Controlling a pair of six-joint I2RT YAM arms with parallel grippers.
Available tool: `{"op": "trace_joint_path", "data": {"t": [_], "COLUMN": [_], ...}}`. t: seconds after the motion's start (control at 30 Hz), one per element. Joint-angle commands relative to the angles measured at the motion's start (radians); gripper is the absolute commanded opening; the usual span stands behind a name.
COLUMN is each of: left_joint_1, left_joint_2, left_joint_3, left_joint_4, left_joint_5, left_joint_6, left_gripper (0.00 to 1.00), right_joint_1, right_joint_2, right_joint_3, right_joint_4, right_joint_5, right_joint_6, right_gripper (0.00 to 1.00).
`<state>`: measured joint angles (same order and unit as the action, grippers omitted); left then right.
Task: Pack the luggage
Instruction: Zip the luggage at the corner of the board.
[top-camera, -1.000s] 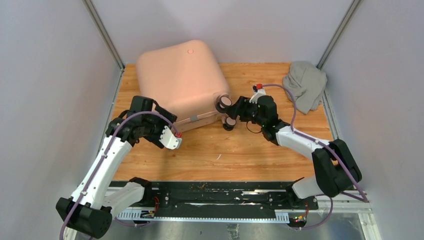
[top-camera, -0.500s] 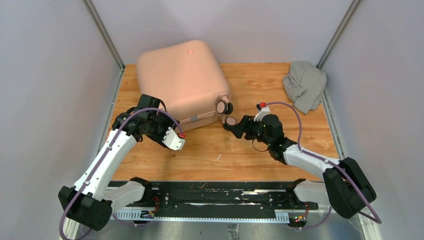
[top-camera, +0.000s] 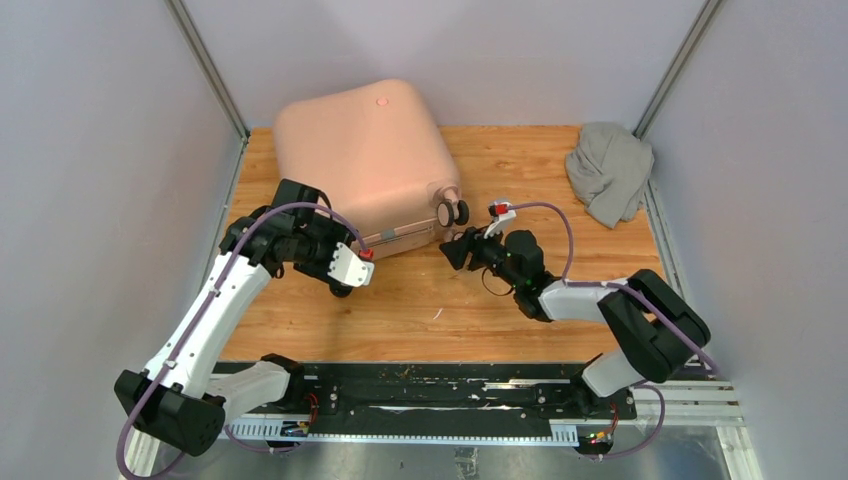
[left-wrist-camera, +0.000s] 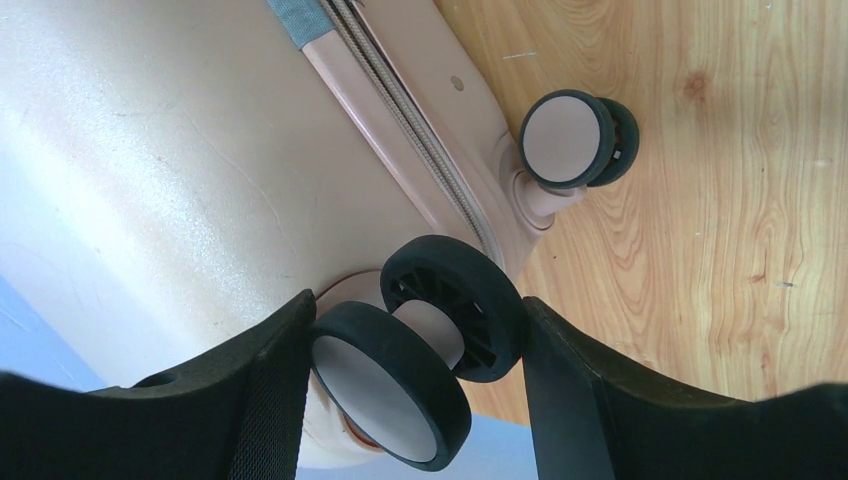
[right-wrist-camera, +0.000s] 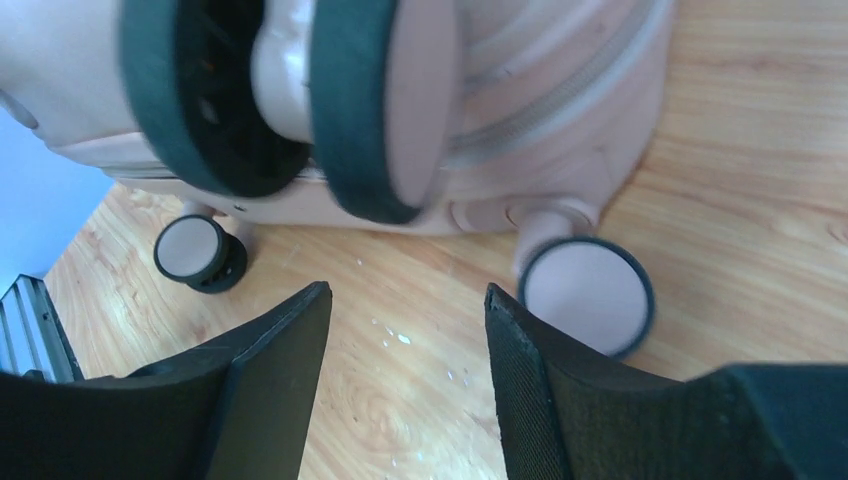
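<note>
luggage (top-camera: 360, 150): shut, lying flat at the rear left of your tabletop (top-camera: 520, 160), wheeled end facing the arms.
left tool (left-wrist-camera: 415, 330): clamped on a caster wheel (left-wrist-camera: 385, 395) at the near left corner, one finger against each side.
right tool (right-wrist-camera: 408, 300): fingers apart, nothing between them, just short of the near right corner wheels (right-wrist-camera: 370, 100).
grey cloth (top-camera: 610, 170): bundled at the far right corner, well apart from the luggage.
</note>
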<state>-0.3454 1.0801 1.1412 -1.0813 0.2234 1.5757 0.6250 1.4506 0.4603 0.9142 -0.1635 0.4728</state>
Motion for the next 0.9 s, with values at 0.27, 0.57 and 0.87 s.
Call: {"op": "trace_joint_path", "data": {"t": [0.27,0.57,0.87], "left_joint_1": [-0.038,-0.054,-0.076], "left_joint_2": [-0.046,-0.049,-0.029], "left_joint_3": [0.085,0.083,0.099], "left_joint_4": [0.135,0.135,0.135], "left_joint_5": [0.012,0.006,0.006], "left_joint_6": [-0.029,-0.028,-0.048], "left_gripper": [0.00,0.00,0.00], "right_joint_1": [0.099,0.100,0.110], "right_joint_2": [0.188,0.266,0.318], "right_joint_3": [0.101,0.149,0.173], "right_joint_4": [0.259,0.290,0.342], "right_joint_5": [0.130,0.229,0.199], "right_joint_6": [-0.066,-0.111,-0.084], "right_gripper": [0.57,0.52,0.44]}}
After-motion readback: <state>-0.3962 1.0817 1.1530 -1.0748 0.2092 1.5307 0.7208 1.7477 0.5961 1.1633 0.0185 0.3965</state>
